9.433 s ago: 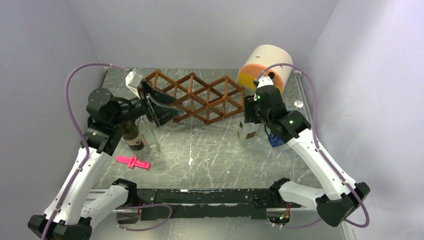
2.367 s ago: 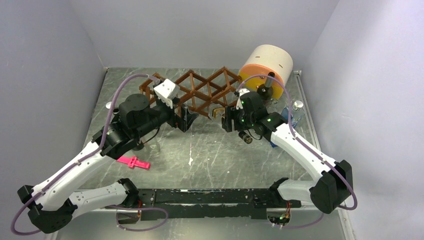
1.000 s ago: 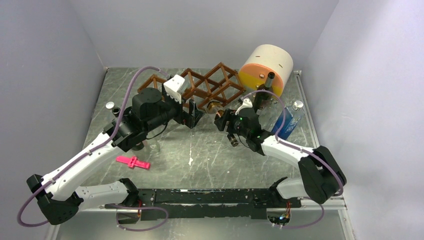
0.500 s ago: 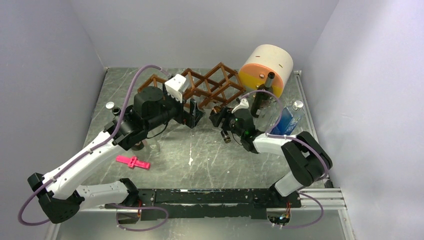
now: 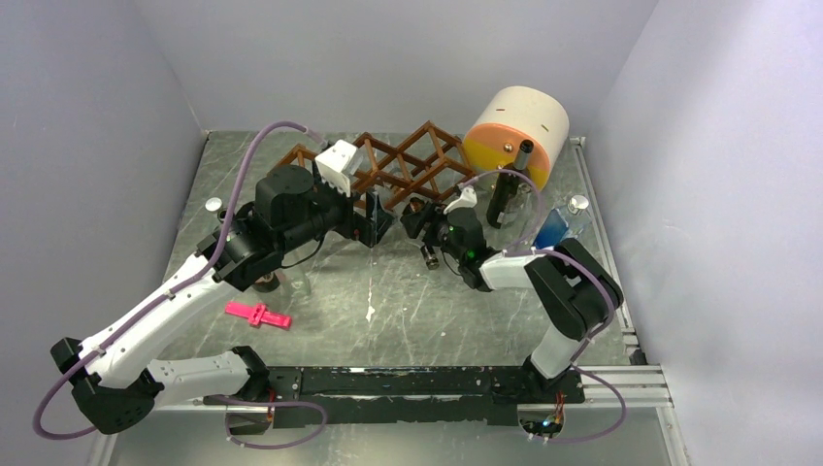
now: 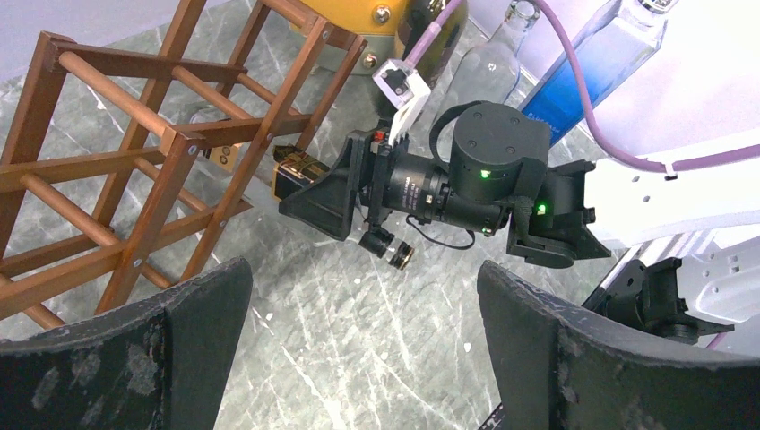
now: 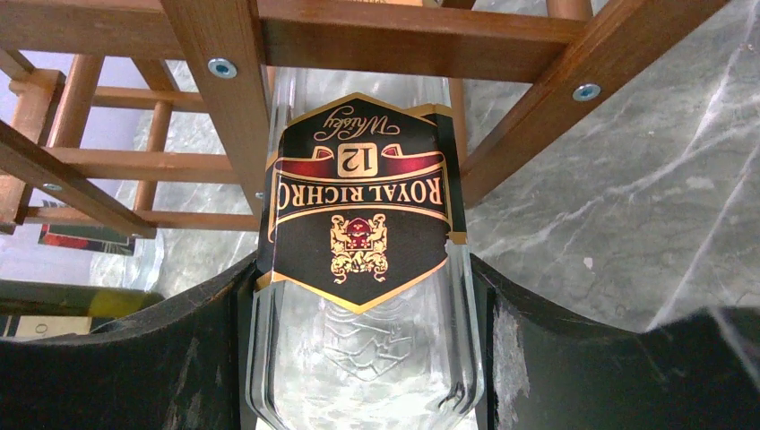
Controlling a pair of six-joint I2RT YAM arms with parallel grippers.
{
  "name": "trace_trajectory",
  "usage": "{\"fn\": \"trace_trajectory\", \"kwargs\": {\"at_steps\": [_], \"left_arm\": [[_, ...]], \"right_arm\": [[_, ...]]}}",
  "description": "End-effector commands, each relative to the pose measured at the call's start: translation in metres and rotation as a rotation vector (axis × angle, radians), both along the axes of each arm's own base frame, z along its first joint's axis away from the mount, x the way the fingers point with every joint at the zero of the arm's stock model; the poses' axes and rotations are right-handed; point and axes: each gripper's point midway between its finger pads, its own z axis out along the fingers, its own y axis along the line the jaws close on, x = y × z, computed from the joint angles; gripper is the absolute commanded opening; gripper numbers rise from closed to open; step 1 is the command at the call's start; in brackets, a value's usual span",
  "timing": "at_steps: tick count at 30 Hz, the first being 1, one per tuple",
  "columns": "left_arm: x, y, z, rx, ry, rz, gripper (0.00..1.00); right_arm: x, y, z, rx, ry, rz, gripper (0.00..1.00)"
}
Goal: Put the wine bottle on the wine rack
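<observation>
The right jaws were clamped on either side of the clear wine bottle (image 7: 363,242). We saw it lying level above the counter (image 5: 388,311), its black-labelled far end reaching in between the slats of a low cell at the right end of the wine rack (image 5: 388,175). The left jaws stood wide apart with nothing between them, just in front of the rack.

Cream-orange cylinder (image 5: 514,131) back right; blue bottle (image 5: 557,228) nearby; pink clip (image 5: 258,314) front left.
</observation>
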Motion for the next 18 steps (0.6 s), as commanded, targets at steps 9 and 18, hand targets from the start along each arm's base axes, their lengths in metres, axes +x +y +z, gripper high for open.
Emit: {"fn": "trace_trajectory", "kwargs": {"at_steps": [9,18], "left_arm": [[-0.001,0.007,0.012,-0.014,-0.01,0.025,1.0],[0.001,0.012,0.013,-0.008,-0.025,0.041,1.0]], "right_arm": [[0.029,0.015,0.084,0.13,-0.236,-0.076,0.0],[0.022,0.004,0.089,0.029,-0.253,-0.124,0.0]]}}
